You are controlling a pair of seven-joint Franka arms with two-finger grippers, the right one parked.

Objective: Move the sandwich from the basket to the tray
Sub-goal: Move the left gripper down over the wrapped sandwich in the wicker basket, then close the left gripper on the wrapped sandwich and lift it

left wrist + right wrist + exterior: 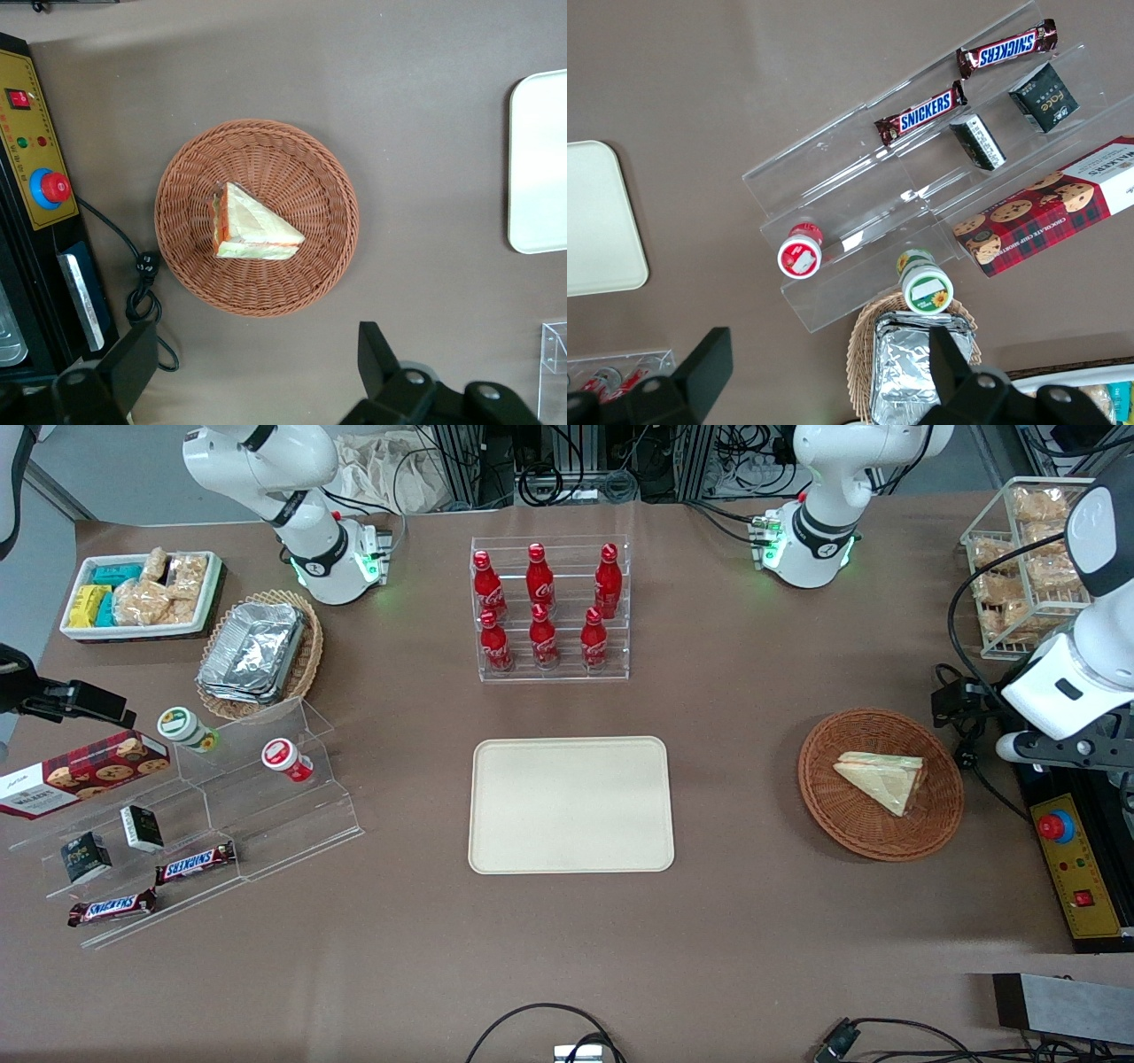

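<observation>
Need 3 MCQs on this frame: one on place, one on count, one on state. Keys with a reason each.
1. The sandwich lies:
A in the basket
B on the tray
C on bare table

2. Red bottles in the clear rack:
A four
B six
C eight

3. The gripper is:
A shut on the sandwich
B open, above the table beside the basket
C resting on the tray

Key: 1 A, wicker shows all round the wedge. 2 B, two rows of three. 3 B, fingers spread apart, nothing between them.

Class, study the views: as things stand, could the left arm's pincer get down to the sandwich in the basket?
Probably yes. The pincer hangs open above the table beside the basket, and the sandwich lies uncovered in it, with nothing over it.
</observation>
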